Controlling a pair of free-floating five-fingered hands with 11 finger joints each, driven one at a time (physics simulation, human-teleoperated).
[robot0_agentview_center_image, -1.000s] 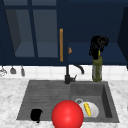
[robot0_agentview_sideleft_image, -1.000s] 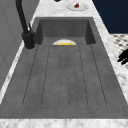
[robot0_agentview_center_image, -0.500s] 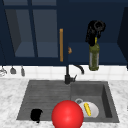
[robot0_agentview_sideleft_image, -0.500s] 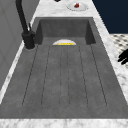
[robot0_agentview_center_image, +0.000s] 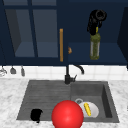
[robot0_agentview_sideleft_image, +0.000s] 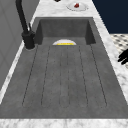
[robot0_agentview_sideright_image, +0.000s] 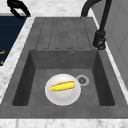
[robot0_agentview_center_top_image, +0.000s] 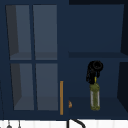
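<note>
Up top, right robot hand (robot0_agentview_center_image: 95, 20) curled w/ bottle (robot0_agentview_center_image: 95, 46) neck.

— What is in the right hand?
— A bottle (robot0_agentview_center_top_image: 95, 97), upright, right of middle.
— And the sink (robot0_agentview_sideright_image: 105, 82)?
— A plate (robot0_agentview_sideright_image: 62, 89) lies on its floor beside the drain (robot0_agentview_sideright_image: 82, 80), with corn (robot0_agentview_sideright_image: 62, 86) on it.
</note>
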